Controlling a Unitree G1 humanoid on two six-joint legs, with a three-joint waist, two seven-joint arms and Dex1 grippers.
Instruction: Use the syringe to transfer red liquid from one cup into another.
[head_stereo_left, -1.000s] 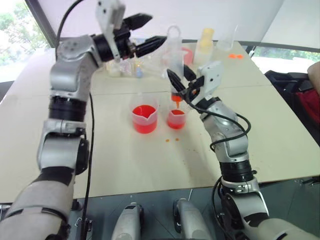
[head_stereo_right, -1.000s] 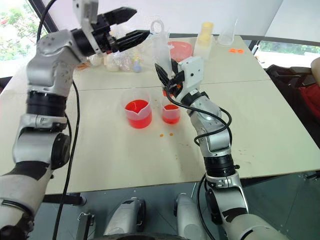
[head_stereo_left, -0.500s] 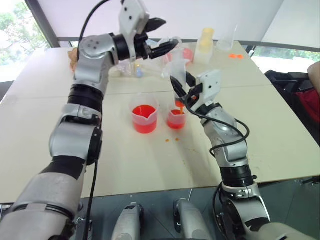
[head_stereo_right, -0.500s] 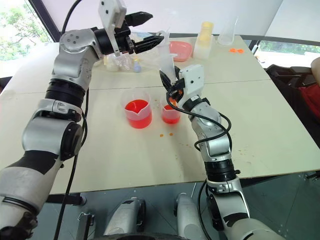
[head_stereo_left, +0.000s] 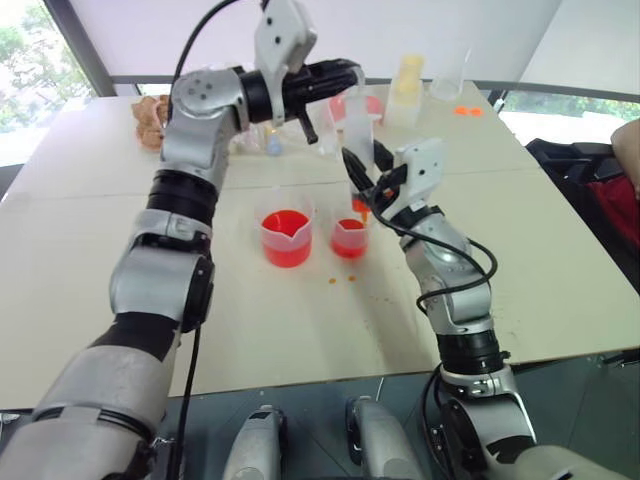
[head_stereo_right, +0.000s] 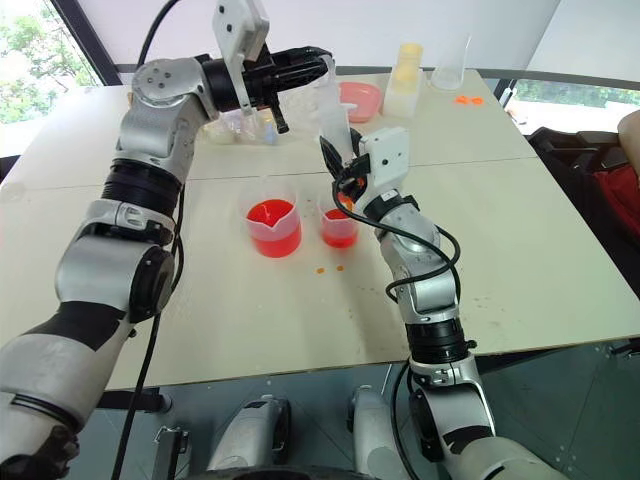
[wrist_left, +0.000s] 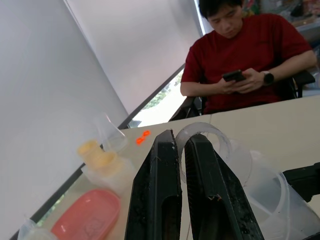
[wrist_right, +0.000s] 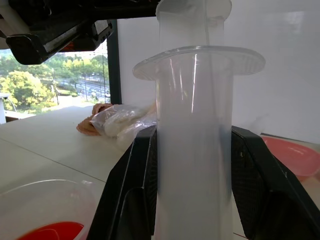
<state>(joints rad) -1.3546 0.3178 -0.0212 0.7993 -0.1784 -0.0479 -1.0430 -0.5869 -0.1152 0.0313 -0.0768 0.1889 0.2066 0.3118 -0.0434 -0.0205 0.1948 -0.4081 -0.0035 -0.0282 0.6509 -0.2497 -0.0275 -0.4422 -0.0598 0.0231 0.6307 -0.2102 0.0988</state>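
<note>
**Syringe held upright over the smaller cup, plunger ring pinched from above**

While the syringe (head_stereo_left: 352, 150) stands upright just above centre of the head views, its clear barrel is gripped between the jaws of the right gripper (head_stereo_left: 362, 172), and its orange tip hangs directly above the smaller cup (head_stereo_left: 350, 239). In the right wrist view the barrel (wrist_right: 194, 145) is seen clamped between the two black fingers, with its flange above them. At the top of the syringe, the plunger's ring handle (wrist_left: 202, 142) is caught by the left gripper (head_stereo_left: 345, 75), which reaches in from the upper left of the frame; in the left wrist view its fingers (wrist_left: 156, 195) are seen pressed nearly together, with the ring's rim passing between them.

The smaller cup holds red liquid (head_stereo_left: 348, 246). Just to its left in the frame stands the larger spouted cup (head_stereo_left: 286, 238), which holds more of the same liquid. A few orange specks (head_stereo_left: 338, 281) are scattered on the counter (head_stereo_left: 250, 330) below the two cups.

Toward the top of the frame, a pink bowl (head_stereo_right: 358, 100), a pale yellow container (head_stereo_left: 408, 85) and a clear flask (head_stereo_right: 450, 68) are set at the far edge of the counter, with two small orange bits (head_stereo_left: 466, 110) beside them. A crumpled bag (head_stereo_left: 150, 115) lies at the upper left. A person in a red shirt (wrist_left: 250, 50) is seated beyond the counter, holding a phone.
</note>
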